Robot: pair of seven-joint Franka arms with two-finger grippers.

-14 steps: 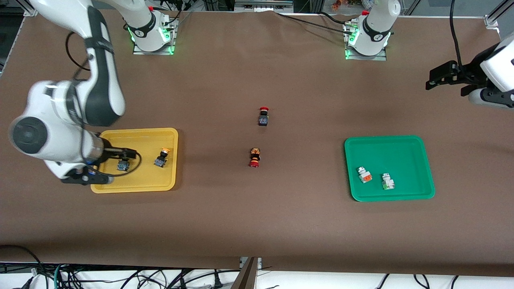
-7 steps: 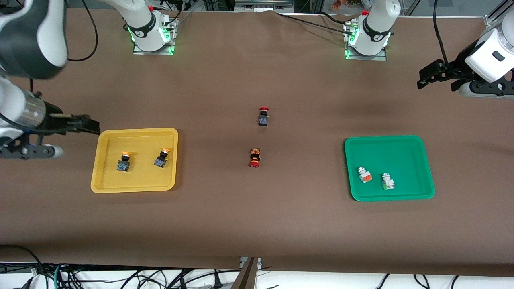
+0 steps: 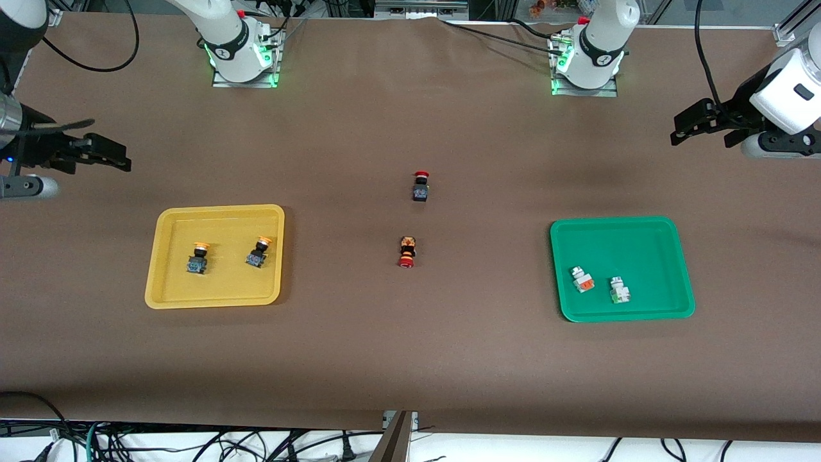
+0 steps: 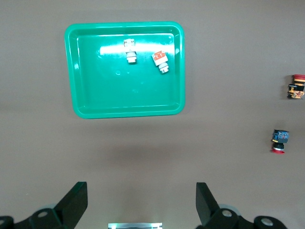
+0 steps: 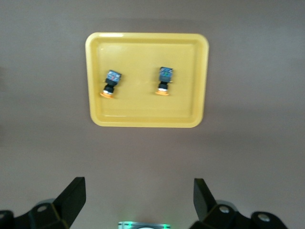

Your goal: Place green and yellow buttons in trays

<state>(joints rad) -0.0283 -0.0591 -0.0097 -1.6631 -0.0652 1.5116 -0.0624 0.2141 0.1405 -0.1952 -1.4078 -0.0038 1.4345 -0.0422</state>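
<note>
The yellow tray point(image 3: 221, 285) holds two yellow-capped buttons, one point(image 3: 199, 256) beside the other point(image 3: 258, 251). The right wrist view shows this tray point(image 5: 147, 112) and both buttons point(image 5: 111, 82) point(image 5: 165, 80). The green tray point(image 3: 622, 244) holds two white switches, one orange-faced point(image 3: 582, 279) and one green-faced point(image 3: 619, 290). They also show in the left wrist view point(image 4: 161, 62) point(image 4: 130, 50), in the tray point(image 4: 124, 95). My right gripper point(image 3: 118, 158) is open and empty, high over bare table at the right arm's end. My left gripper point(image 3: 681, 130) is open and empty, high over the left arm's end.
Two red-capped buttons lie mid-table between the trays, one point(image 3: 420, 186) farther from the front camera than the other point(image 3: 406, 251). Both show in the left wrist view point(image 4: 279, 140) point(image 4: 296, 87). The arm bases stand along the table edge farthest from the front camera.
My right gripper has risen from the yellow tray, leaving a yellow-capped button in it, and drawn back toward the right arm's end. My left gripper shifted slightly.
</note>
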